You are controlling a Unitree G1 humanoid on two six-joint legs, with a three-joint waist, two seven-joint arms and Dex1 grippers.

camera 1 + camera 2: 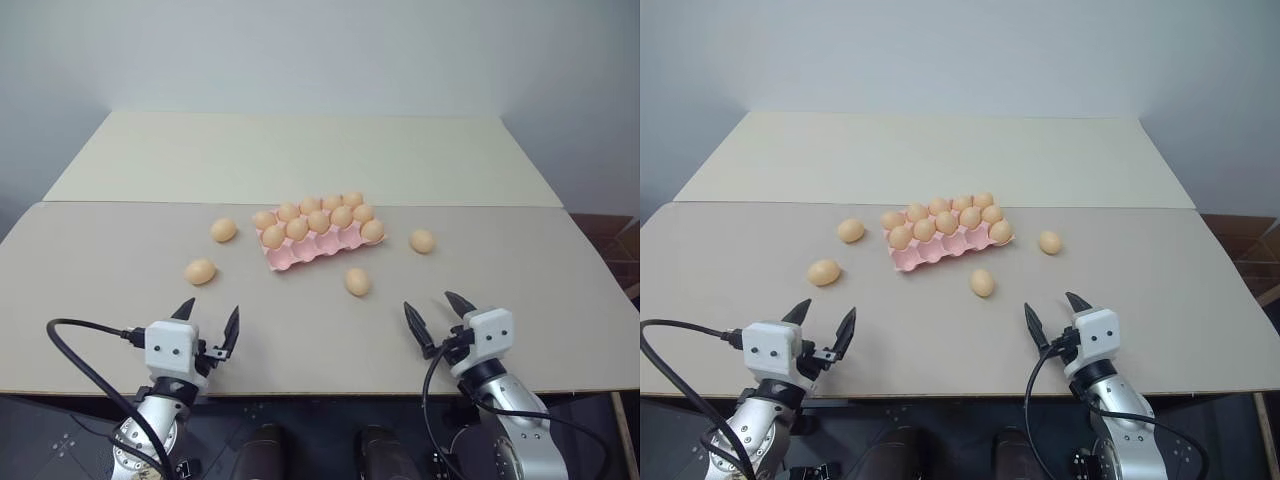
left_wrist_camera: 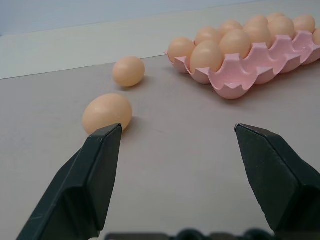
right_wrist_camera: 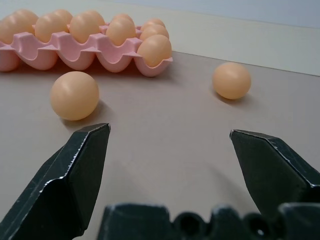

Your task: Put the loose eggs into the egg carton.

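Four loose eggs (image 1: 358, 282) lie around the egg carton (image 1: 300, 252). Both the left gripper (image 1: 208, 325) and right gripper (image 1: 436, 318) gape wide, empty, and should close softly on the nearest egg

Egg carton (image 1: 318, 247): pink moulded pulp or plastic by the look, matt, edges slightly rough. Loose eggs (image 1: 358, 282): smooth shells, pale orange-tan, soft satin sheen, no gloss. Table (image 1: 520, 300): flat beige top, matt, faintly grainy. Left gripper (image 1: 209, 326) and right gripper (image 1: 440, 315): black fingers, hard plastic, dull finish, on white plastic housings; silvery metal wrists; glossy black rubber cables.
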